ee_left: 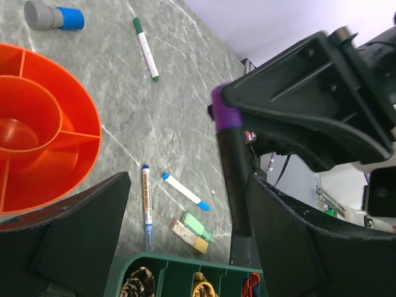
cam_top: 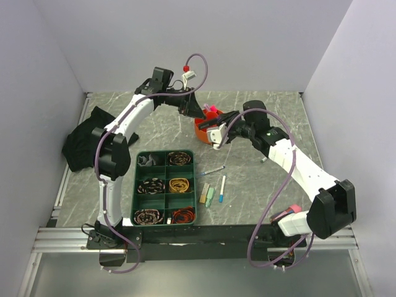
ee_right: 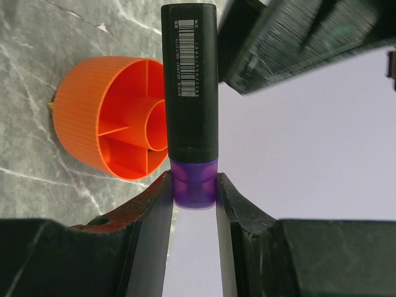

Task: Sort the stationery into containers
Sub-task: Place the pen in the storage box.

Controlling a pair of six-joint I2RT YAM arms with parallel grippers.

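Note:
My right gripper (ee_right: pixel 193 189) is shut on the purple cap of a black marker (ee_right: pixel 189 80) and holds it in the air beside the orange pot (ee_right: pixel 105 130). My left gripper (ee_left: pixel 189 185) stands open around the same marker (ee_left: pixel 232 179). The marker's body hangs near the right finger (ee_left: pixel 297 241), and no contact shows. The pot (cam_top: pixel 201 130) has pink items standing in it. On the table lie a blue marker (ee_left: pixel 146 201), a white pen with blue ends (ee_left: pixel 184 190), a green block (ee_left: pixel 197 226), a beige block (ee_left: pixel 189 235), a green-tipped pen (ee_left: pixel 146 48) and a grey blue-capped piece (ee_left: pixel 54 17).
A green divided tray (cam_top: pixel 166 187) with coiled bands sits at the front left of the table. A black cloth (cam_top: pixel 83 145) lies at the left edge. Both arms crowd the space around the pot.

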